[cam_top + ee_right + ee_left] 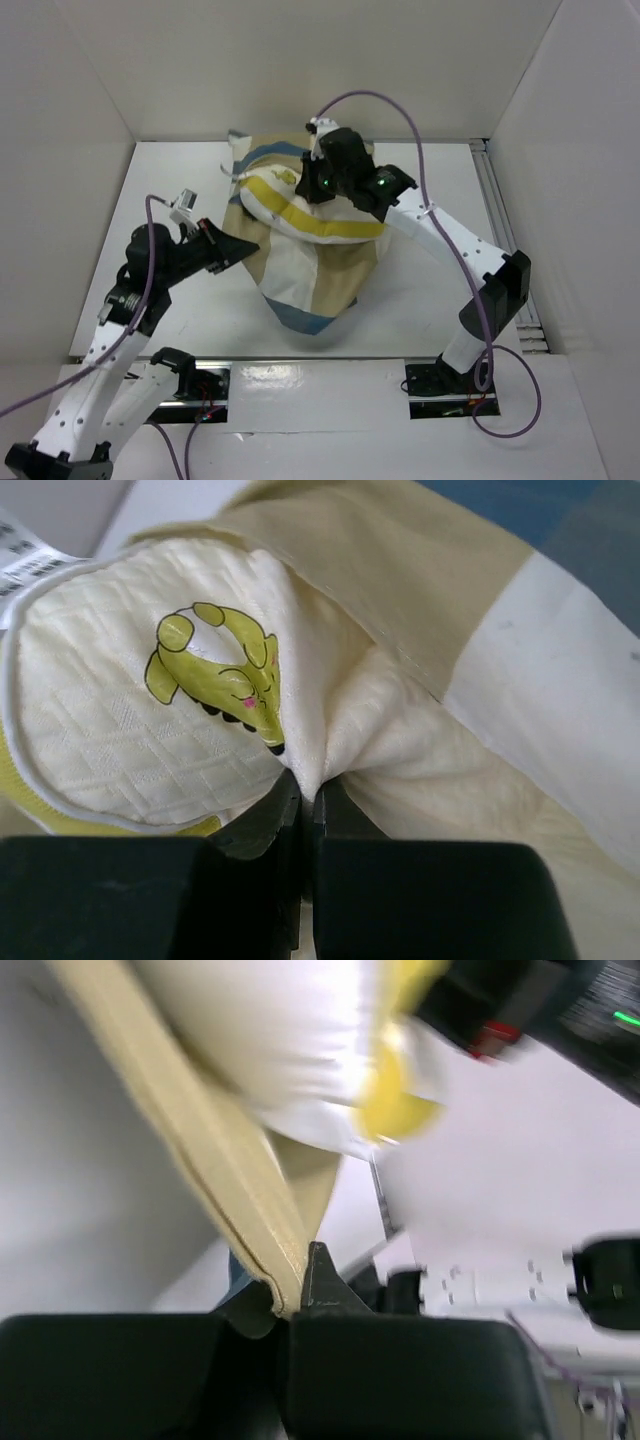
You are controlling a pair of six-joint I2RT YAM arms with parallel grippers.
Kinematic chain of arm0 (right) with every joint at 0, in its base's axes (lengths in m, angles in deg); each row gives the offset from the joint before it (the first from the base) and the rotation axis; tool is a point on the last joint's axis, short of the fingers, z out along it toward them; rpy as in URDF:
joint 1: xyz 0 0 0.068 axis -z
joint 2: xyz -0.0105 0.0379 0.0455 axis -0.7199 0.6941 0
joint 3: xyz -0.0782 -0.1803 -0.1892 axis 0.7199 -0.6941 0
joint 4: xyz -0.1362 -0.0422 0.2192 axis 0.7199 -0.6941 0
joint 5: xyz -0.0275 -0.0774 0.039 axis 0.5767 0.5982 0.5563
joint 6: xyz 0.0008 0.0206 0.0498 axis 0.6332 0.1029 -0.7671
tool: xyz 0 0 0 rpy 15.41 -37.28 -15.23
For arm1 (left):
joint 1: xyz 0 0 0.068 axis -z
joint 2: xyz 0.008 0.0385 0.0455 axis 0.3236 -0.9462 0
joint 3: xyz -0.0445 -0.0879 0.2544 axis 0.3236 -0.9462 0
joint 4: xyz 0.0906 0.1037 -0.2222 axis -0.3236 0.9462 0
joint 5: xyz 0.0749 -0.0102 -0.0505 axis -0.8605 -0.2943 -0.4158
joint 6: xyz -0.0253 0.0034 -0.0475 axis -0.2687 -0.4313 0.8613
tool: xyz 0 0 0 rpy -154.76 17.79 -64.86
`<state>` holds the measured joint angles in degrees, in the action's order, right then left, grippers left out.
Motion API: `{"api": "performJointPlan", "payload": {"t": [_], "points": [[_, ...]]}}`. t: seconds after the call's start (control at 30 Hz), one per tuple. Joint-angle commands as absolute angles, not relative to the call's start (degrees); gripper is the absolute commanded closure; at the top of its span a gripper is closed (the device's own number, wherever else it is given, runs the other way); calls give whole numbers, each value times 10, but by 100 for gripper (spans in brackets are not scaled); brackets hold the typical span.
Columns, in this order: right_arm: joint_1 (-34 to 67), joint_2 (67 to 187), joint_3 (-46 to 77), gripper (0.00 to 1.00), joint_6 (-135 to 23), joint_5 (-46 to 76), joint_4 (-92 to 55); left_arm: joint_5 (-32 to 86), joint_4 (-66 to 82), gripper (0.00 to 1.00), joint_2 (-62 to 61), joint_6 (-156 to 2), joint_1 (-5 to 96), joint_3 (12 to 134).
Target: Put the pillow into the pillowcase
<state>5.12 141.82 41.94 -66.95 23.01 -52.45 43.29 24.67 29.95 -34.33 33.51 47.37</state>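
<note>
**Ana:** Two arms are working over the table (170,200). What is the top view showing?

**Ben:** The case (310,285) is hanging rumpled above mid-table. The pillow (300,212) is resting on its far part, partly wrapped by it. The left gripper (251,245) is touching the case's left edge. The right gripper (315,192) is pinching the pillow from the far side.

**Ana:** And what is the left wrist view giving us?

**Ben:** Its jaws are pinching a folded tan edge of the case, closed tight on it. That edge is running up and to the left from the fingertips. The pillow is hanging above as a white and yellow blur.

**Ana:** What is the right wrist seeing?

**Ben:** Its jaws are squeezing a pinch of quilted pillow cloth, nearly touching each other. The grip is sitting just below the yellow logo (225,675). A white tag (25,558) is peeking in at the upper left. The case's tan and cream checks are draping over the pillow's right side.
</note>
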Motion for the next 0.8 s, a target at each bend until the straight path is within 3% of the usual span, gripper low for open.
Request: {"api": "performJointPlan", "payload": {"t": [0.0, 0.17, 0.3, 0.4, 0.47, 0.6, 0.77], "points": [[48, 1475, 295, 100, -665, 225, -456, 506, 352, 100, 361, -299, 352, 418], [70, 1521, 246, 100, -683, 225, -419, 541, 392, 100, 429, -292, 365, 397], [83, 1547, 394, 100, -674, 240, -470, 555, 417, 100, 421, -314, 365, 477], [83, 1566, 596, 100, -661, 252, -528, 560, 429, 100, 408, -333, 370, 545], [77, 1566, 635, 100, -661, 252, -539, 560, 435, 100, 401, -342, 370, 571], [54, 1566, 564, 100, -661, 236, -496, 565, 435, 100, 395, -353, 370, 586], [32, 1571, 320, 100, -685, 213, -426, 571, 430, 100, 384, -373, 370, 574]]}}
